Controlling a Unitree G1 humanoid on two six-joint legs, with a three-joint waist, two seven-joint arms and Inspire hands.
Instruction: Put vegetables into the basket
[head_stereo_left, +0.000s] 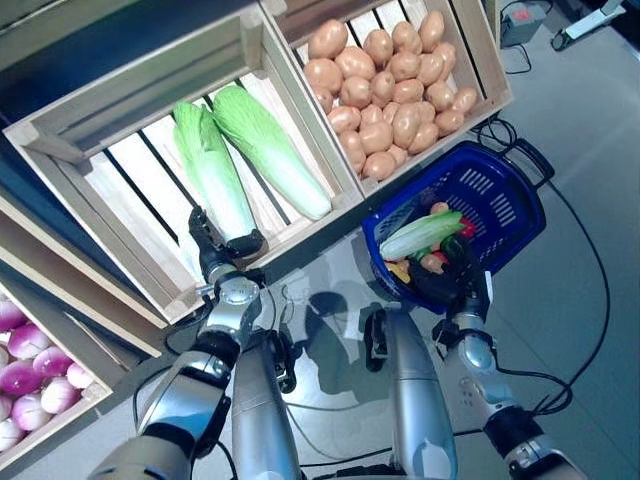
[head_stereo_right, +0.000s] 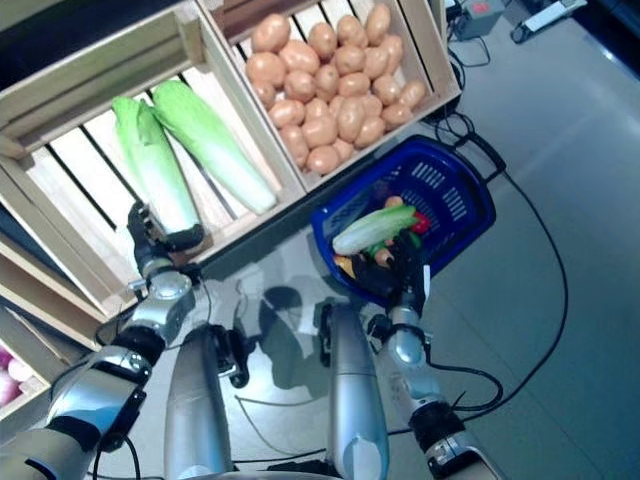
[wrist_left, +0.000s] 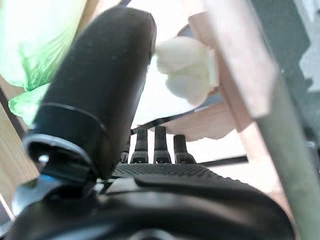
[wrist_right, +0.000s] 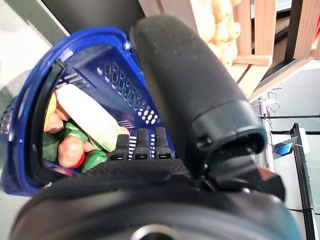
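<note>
Two long green-and-white cabbages (head_stereo_left: 262, 148) lie in a slatted wooden crate (head_stereo_left: 130, 190). My left hand (head_stereo_left: 212, 248) is at the front edge of that crate, against the white base of the left cabbage (wrist_left: 186, 69). Its fingers are straight, its thumb lies across the stalk end, and it grips nothing. A blue plastic basket (head_stereo_left: 495, 195) is at the right, with a cabbage (head_stereo_left: 420, 234) lying on mixed vegetables inside. My right hand (head_stereo_left: 447, 282) is on the basket's near rim (wrist_right: 37, 125), with its fingers over the edge into the basket.
A second crate full of potatoes (head_stereo_left: 392, 88) stands behind the basket. A lower shelf at the left holds purple onions (head_stereo_left: 25, 370). Grey floor lies to the right of the basket.
</note>
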